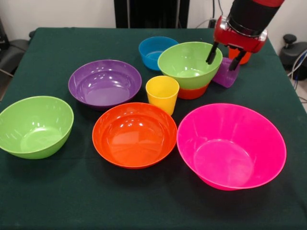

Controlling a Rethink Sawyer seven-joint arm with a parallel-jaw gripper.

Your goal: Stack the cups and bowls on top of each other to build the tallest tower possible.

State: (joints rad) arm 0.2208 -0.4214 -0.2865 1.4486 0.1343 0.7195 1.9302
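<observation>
A green bowl (189,62) sits nested in a small orange bowl (193,92) at the back right. My gripper (220,65) hangs open just over that green bowl's right rim and above a purple cup (225,75), which looks tipped over. Nothing is held between the fingers (211,52). An orange cup (240,57) is mostly hidden behind the gripper. The yellow cup (162,93) stands upright in the middle. In front lie the large orange bowl (134,134) and the huge pink bowl (231,144). A purple bowl (104,82), a small blue bowl (154,50) and a second green bowl (36,125) stand apart.
Everything rests on a dark green tablecloth (144,201). Black equipment (293,50) sits past the table's right edge.
</observation>
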